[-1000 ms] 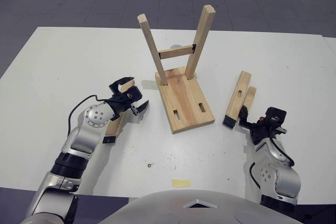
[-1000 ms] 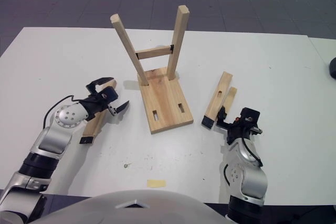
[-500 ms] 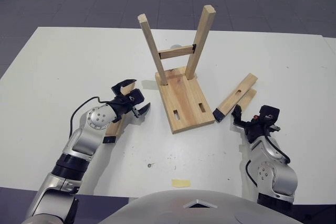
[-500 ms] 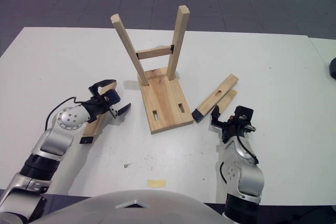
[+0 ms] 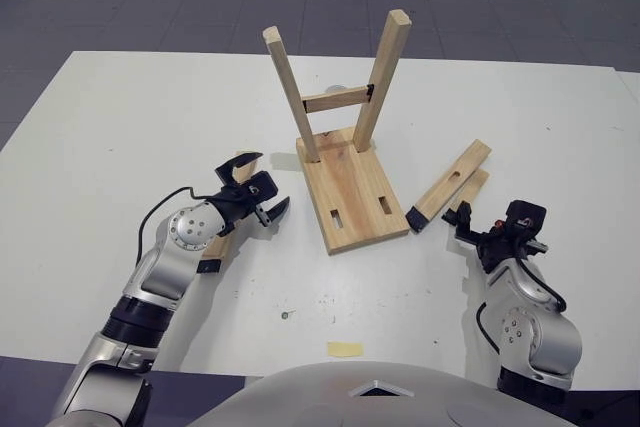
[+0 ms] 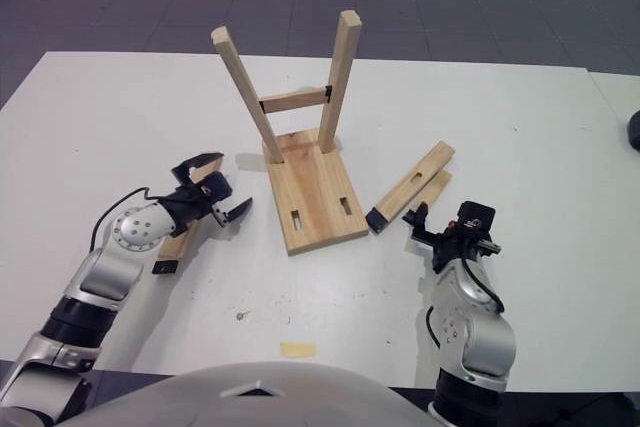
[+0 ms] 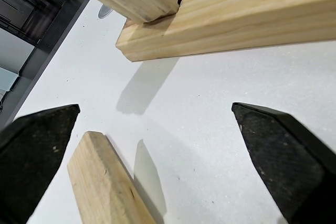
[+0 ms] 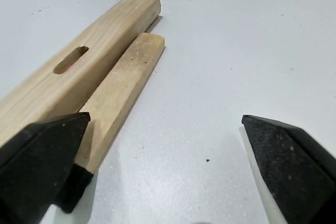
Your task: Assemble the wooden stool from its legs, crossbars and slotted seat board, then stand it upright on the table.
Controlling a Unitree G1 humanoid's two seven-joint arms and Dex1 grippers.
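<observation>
**Right leg swung round, both claws wide apart**

Over the last second the loose leg (image 5: 450,185) on the right has swung from a steep near-far line to a diagonal. Its black foot has moved away from the right gripper (image 8: 165,118) and now lies just beside the near right corner of the seat board (image 5: 352,192). The right gripper has since drawn back to the right, and the left gripper (image 5: 272,180) has edged towards the board.

The seat board is a pale wooden rectangle lying flat at the middle of the white table (image 5: 120,117). Its long axis runs from far left to near right, and 2 empty slots show at its near end. 2 upright legs (image 5: 382,77) stand at its far end, splaying outward towards their tops. A crossbar (image 5: 338,99) with dark ends joins them.

The loose leg has 1 slot in its upper face, and its bare end points far right. A short crossbar (image 8: 123,93) lies against it, parallel, on the side nearer the right gripper.

A second loose leg (image 7: 105,182) lies under the left wrist, running roughly near-far with its black foot towards the robot.

The left gripper hovers low between that leg and the board with its fingers spread wide, holding nothing. The right gripper sits near the short crossbar, also spread wide and empty.
</observation>
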